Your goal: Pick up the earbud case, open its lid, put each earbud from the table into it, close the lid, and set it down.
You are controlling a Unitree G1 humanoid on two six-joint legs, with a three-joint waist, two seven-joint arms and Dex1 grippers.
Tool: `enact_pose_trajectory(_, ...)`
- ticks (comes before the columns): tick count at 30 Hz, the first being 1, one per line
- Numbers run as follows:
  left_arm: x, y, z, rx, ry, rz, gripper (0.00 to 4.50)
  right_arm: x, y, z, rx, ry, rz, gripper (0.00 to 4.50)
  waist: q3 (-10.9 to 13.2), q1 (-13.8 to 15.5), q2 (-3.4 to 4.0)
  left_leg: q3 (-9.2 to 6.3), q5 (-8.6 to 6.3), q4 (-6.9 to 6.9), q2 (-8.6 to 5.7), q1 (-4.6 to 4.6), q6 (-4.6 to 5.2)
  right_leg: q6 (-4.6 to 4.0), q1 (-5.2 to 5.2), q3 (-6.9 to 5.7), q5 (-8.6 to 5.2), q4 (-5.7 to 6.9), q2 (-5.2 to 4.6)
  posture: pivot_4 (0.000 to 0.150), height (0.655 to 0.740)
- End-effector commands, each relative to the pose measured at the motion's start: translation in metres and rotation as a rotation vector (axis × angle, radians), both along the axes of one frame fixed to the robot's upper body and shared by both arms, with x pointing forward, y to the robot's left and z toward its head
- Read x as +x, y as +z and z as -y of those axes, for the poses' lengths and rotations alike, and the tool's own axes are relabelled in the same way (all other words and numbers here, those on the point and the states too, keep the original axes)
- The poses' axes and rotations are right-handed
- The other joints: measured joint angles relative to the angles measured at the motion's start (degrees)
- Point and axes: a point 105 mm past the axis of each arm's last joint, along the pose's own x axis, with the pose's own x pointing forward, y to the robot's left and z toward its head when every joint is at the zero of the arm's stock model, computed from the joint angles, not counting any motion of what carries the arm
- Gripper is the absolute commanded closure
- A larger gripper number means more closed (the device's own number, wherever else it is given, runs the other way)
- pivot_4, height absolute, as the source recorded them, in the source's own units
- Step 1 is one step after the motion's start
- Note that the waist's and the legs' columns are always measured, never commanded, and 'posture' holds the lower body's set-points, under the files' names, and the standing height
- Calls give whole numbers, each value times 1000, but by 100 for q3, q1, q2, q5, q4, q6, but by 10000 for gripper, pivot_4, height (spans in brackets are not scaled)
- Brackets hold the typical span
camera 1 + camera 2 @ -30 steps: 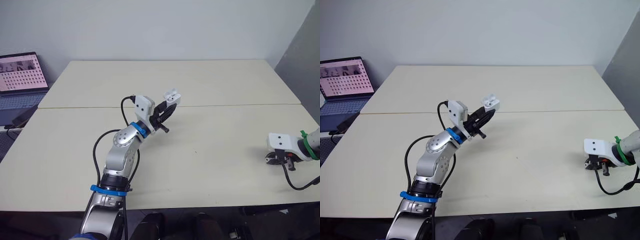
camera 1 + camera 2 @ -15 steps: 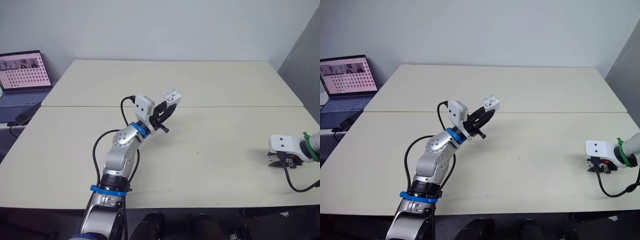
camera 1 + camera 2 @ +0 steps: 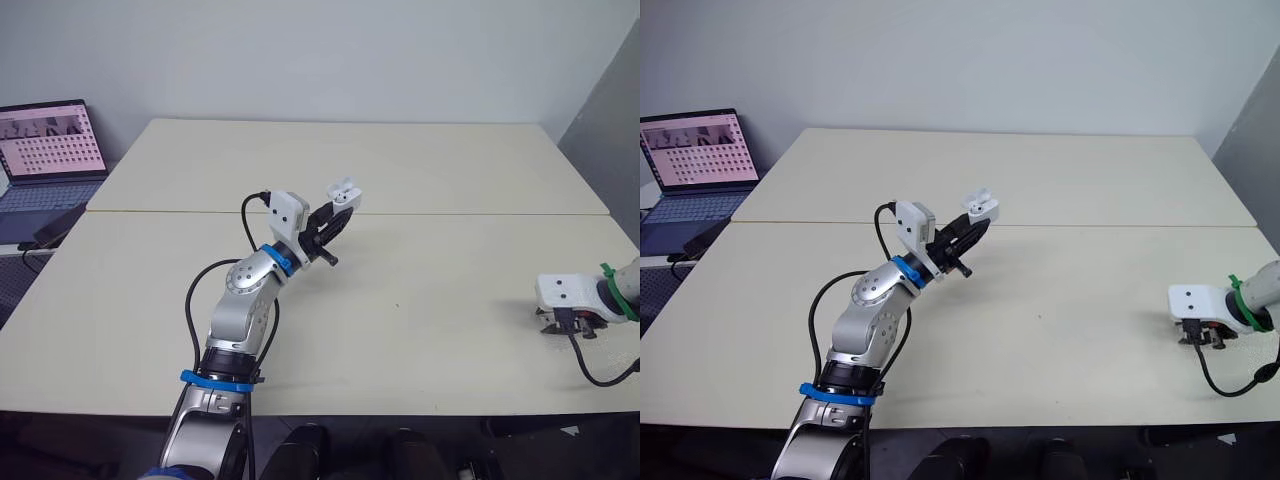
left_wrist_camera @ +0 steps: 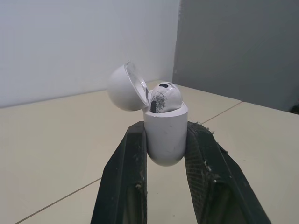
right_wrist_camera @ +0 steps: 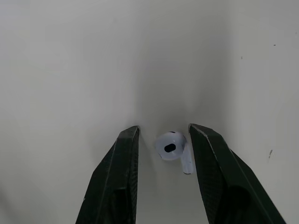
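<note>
Left claw (image 3: 337, 208) holding white earbud case (image 3: 345, 192) aloft, apparently open

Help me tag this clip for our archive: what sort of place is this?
Likely an office or lab workroom: two plain beige tables pushed together, an open laptop beside them on the robot's left, and a bare white wall behind.

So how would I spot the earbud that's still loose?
At the right of the table, near its front edge, the right gripper points down. The white earbud lies there between its open fingers; the second earbud sits in the open earbud case.
</note>
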Motion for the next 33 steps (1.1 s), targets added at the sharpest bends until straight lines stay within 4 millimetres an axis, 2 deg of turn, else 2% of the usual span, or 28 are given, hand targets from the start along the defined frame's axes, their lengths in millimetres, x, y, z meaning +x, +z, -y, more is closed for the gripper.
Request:
enact_pose_trajectory(1,-4,14,3,-16,-12,56,37670,-7,-4,13,-81,27,-52,27697,0,0,0,0,0,0,0,0,0,0,0,0,0,0,0,1500,7400)
enact_pose_trajectory(18,-7,14,0,-20,8,54,37670,16,-7,-11,-38,139,1,27697,-6,-33,-29,1,0,0,10,11,-1,-7,4,5,5,-1,10,1500,7400)
enact_pose_trajectory(27,-7,14,0,-18,7,54,37670,9,-10,-15,-35,183,-33,27697,-5,-33,-33,3,-5,0,43,13,-11,-23,5,4,15,-9,40,1500,7400)
enact_pose_trajectory(30,-6,14,0,-19,6,54,37670,8,-10,-13,-40,178,-43,34022,-5,-33,-33,3,-7,-1,50,14,-15,-24,5,5,15,-9,48,1500,7400)
enact_pose_trajectory(32,-7,14,0,-19,6,53,37670,11,-8,-15,-34,178,-23,40367,-5,-34,-33,4,-8,-1,52,15,-15,-27,5,8,17,-10,50,1500,7400)
enact_pose_trajectory(33,-7,14,0,-19,5,52,37670,11,-8,-15,-26,171,-18,40680,-5,-34,-33,4,-8,-1,52,16,-15,-28,5,10,17,-10,51,1500,7400)
